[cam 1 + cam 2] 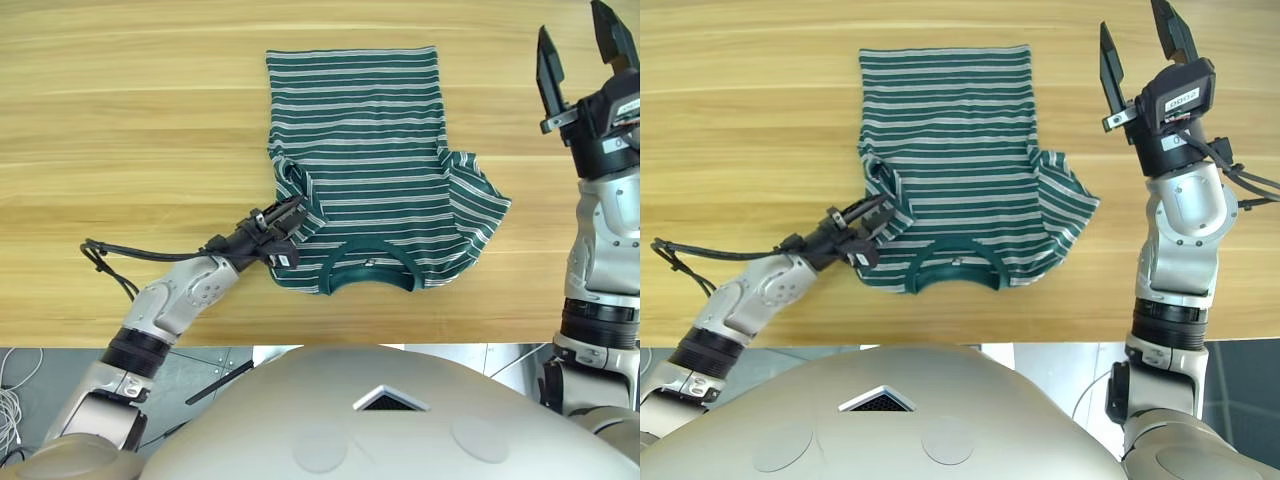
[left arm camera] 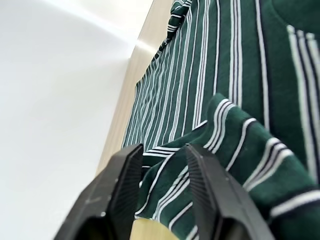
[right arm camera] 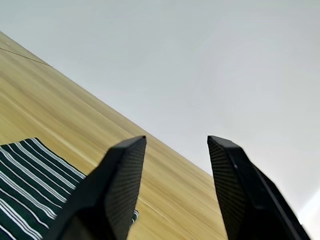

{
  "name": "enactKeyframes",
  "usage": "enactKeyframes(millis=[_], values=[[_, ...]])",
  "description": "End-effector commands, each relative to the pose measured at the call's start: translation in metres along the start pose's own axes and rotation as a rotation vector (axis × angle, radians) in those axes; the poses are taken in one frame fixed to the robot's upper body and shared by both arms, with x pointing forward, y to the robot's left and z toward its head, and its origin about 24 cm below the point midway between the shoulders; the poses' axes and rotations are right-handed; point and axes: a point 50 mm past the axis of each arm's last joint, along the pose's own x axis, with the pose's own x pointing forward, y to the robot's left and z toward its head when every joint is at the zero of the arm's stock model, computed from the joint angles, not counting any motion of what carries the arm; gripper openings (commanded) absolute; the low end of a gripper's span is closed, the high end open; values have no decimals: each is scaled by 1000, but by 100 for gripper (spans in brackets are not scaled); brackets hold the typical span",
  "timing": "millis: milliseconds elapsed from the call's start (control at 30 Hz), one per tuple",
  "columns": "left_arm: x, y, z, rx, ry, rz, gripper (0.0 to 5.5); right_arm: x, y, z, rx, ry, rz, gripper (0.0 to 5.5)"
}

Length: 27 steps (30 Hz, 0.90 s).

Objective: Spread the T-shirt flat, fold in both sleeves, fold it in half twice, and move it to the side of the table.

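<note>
- Garment location: the dark green, white-striped fabric T-shirt [image 1: 360, 140] lies on the light wooden counter [image 1: 120, 120], with its body mostly flat.
- Orientation: the T-shirt's long axis runs from the collar [image 1: 372, 262], the end nearest the robot, to the hem [image 1: 350, 52], the far end. The collar points toward the robot.
- Sleeves: the left sleeve [image 1: 290, 188] is bunched against the T-shirt's left edge. The right sleeve [image 1: 475, 200] juts out from the right edge and is partly rumpled.
- Left tool [image 1: 293, 218]: positioned at the T-shirt's left shoulder, touching the left sleeve. It is partly open at a fold of striped fabric, which sits between the fingers [image 2: 125, 180] in the left wrist view.
- Right tool [image 1: 1132, 25]: positioned beyond the T-shirt's right edge, well apart from it and raised. The fingers are spread and carry nothing.
- Governing relation: the left sleeve lies directly at the left tool, so the left arm is the nearer one. The coming move likely calls for the left tool to let go and back away, leaving that sleeve folded in, as the right arm comes to the right sleeve.
</note>
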Motion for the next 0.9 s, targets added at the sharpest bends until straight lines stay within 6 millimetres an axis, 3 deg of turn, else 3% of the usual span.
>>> enactKeyframes(millis=[33,167,300,433,467,533,600,700,900], values=[[-13,-42,0,-77,59,-195,233,2,-2,2,-8,-7,3,227],[-15,-44,-4,-82,89,-187,279,1,-9,5,-47,-2,-2,227],[-18,-40,-8,-54,103,-163,279,-19,-23,0,-321,89,83,227],[-20,-19,-9,-22,109,-45,279,-70,-21,-17,-625,297,420,227],[-21,-15,-8,-17,107,-20,279,-79,-18,-22,-649,333,488,227],[-23,3,-5,6,92,72,279,-120,-2,-39,-660,476,728,227],[-26,28,-3,32,77,199,279,-149,11,-49,-638,571,877,227],[-30,48,2,32,43,309,279,-160,25,-51,-598,588,956,227],[-32,45,18,-49,-47,309,279,-160,40,-68,-592,601,989,227]])
